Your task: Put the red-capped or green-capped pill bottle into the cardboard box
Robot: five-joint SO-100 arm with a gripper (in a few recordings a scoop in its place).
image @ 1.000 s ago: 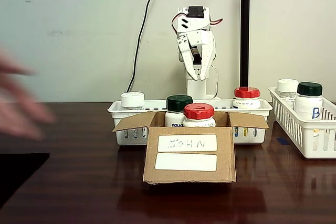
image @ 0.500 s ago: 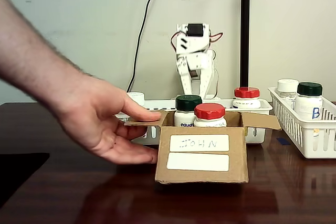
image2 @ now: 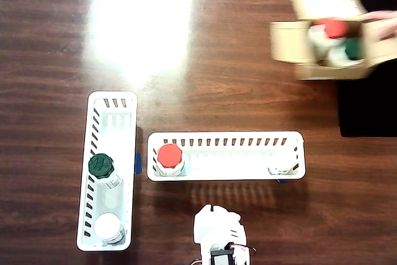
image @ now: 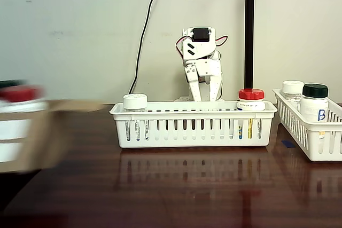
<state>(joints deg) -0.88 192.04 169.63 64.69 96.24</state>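
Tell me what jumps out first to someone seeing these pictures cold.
The blurred cardboard box at the top right of the overhead view, holding a red-capped and a green-capped bottle, with a hand at its far side. In the fixed view it smears across the left edge. Next, the two white baskets: the long one before the folded arm with a red-capped bottle, and the side one with the "B" bottle.

White plastic arm (image: 201, 65) at upper centre of the fixed view, blocky segments, black servo block on top with small dark slots on the side. Thin red and black wires looping beside the top joint. Two pale tapered fingers (image: 191, 85) below. White with a dark servo at bottom centre of the overhead view.
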